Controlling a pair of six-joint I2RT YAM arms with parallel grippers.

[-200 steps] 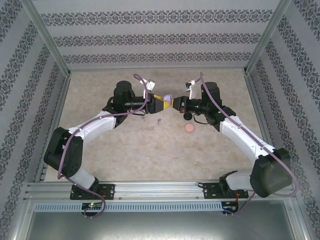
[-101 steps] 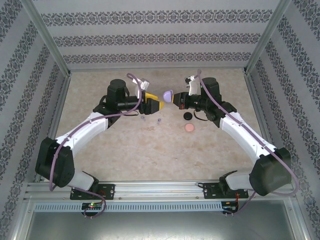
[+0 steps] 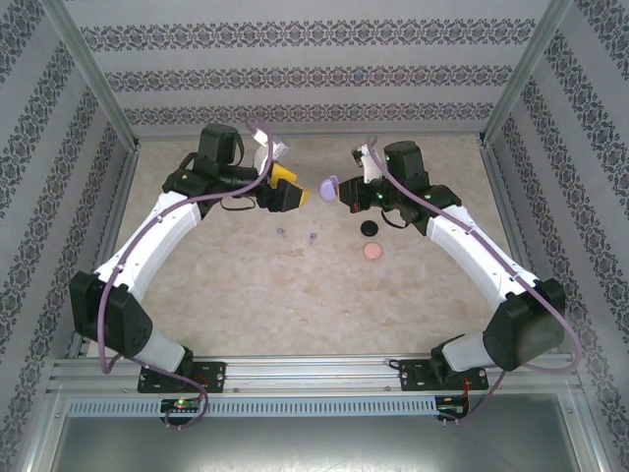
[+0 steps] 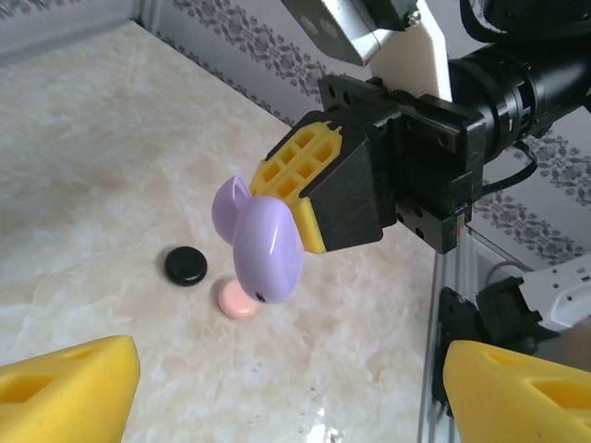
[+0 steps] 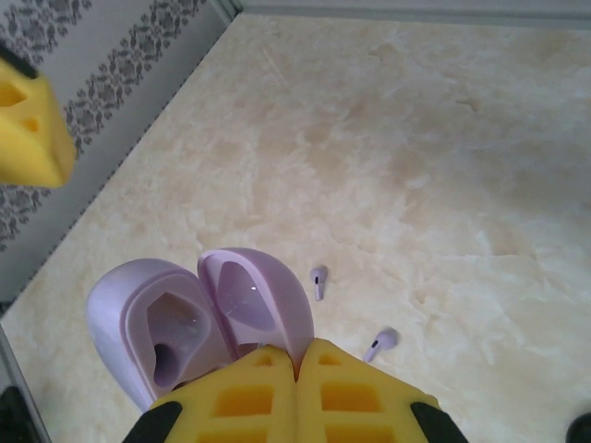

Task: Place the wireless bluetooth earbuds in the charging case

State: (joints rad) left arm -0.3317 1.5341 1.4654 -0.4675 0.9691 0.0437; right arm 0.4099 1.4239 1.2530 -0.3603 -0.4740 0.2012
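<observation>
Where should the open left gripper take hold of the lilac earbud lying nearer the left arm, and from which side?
Likely from straight above: the lilac earbud lies flat on the table, so only its sides are free. Close the left gripper across the thin stem just below the rounded head, leaving that clear for seating.

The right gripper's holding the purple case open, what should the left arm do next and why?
Probably lower the left gripper, jaws open and empty, onto the nearer lilac earbud and pinch it. The right gripper holds the lilac charging case with its lid open, while that earbud and the second lilac earbud lie loose on the table.
</observation>
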